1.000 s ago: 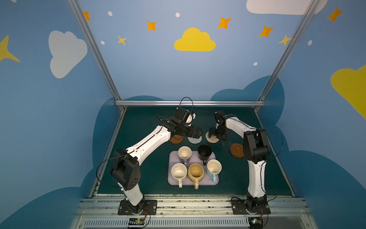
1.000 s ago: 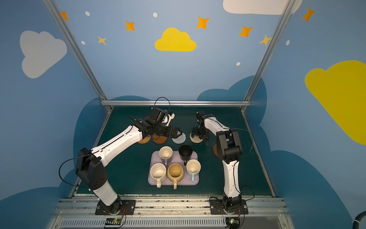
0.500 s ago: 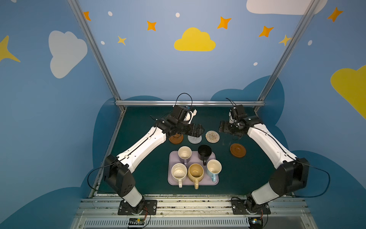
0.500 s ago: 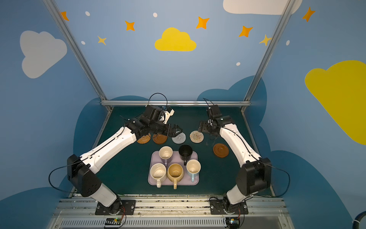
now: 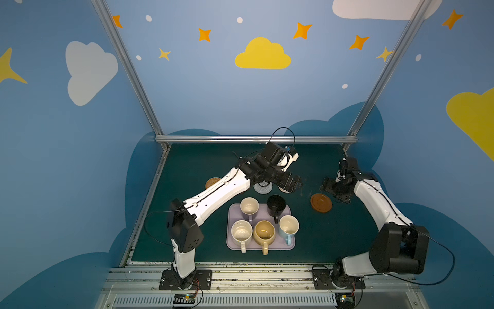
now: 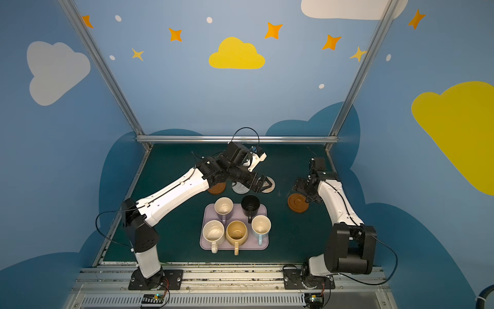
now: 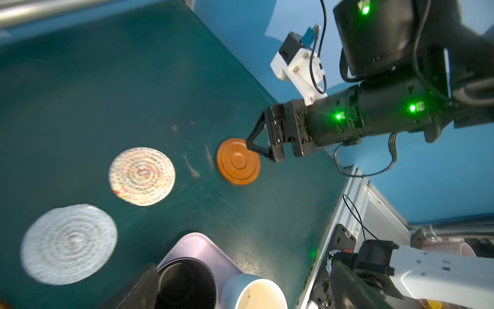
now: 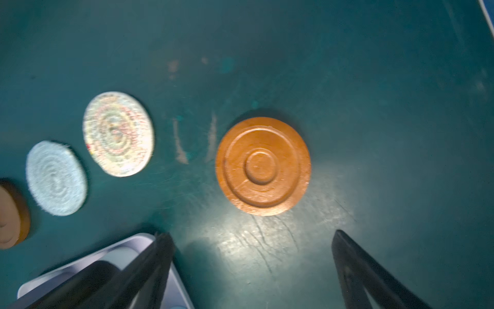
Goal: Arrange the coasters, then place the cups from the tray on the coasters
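Note:
The lilac tray (image 5: 290,214) holds lavender (image 5: 249,206), black (image 5: 276,205), cream speckled (image 5: 241,232), mustard (image 5: 264,233) and light blue (image 5: 289,226) cups. Behind it lie a tan rattan coaster (image 5: 212,182), a brown wooden coaster (image 6: 217,188) half under the left arm, a grey woven coaster (image 5: 263,187), a beige woven coaster (image 7: 142,176) and, apart to the right, a second brown wooden coaster (image 5: 321,203). My left gripper (image 5: 292,184) hovers open over the beige coaster. My right gripper (image 5: 327,187) stands open and empty just behind the right brown coaster (image 8: 263,166).
A metal rail (image 5: 256,139) bounds the green mat at the back, with slanted posts at both rear corners. The arm bases stand on the front rail (image 5: 254,275). Scuff marks (image 8: 181,144) show on the mat between the beige and right brown coasters.
My right gripper has swung right, from over the beige coaster to the right brown coaster. The left gripper has slid right, from over the grey coaster to the beige one.

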Controlling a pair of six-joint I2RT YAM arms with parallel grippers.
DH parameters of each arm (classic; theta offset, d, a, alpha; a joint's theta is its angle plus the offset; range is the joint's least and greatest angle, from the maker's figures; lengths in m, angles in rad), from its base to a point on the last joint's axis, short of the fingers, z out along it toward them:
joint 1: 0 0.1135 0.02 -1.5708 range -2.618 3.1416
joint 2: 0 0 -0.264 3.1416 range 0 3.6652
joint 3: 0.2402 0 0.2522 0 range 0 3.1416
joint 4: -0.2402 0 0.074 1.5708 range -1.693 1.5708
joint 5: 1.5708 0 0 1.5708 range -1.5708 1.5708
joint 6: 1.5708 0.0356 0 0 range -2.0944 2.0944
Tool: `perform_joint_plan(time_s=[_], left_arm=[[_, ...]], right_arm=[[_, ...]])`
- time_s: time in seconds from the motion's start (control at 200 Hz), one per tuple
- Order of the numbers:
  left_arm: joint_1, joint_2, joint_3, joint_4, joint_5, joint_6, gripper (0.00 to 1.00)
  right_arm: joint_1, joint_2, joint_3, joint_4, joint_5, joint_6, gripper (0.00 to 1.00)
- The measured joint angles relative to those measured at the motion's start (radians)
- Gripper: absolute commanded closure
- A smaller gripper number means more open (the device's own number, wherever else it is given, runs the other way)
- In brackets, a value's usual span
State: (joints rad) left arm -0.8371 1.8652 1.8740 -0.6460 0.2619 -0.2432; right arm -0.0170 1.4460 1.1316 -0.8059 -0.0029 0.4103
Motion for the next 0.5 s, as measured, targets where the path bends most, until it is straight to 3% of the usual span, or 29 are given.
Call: perform_joint_plan(time_s=[0.255, 0.501], left_arm=[[-0.036, 0.02, -0.04, 0.071, 0.035, -0.038, 0.0], [-0.041, 0.02, -0.097, 0.121, 0.034, -0.07, 0.0]], right_arm=[[-0.057, 0.055, -0.027, 0.002, -0.016, -0.02, 0.03], [-0.075, 0.141, -0.031, 0.015, -0.029, -0.032, 0.09]])
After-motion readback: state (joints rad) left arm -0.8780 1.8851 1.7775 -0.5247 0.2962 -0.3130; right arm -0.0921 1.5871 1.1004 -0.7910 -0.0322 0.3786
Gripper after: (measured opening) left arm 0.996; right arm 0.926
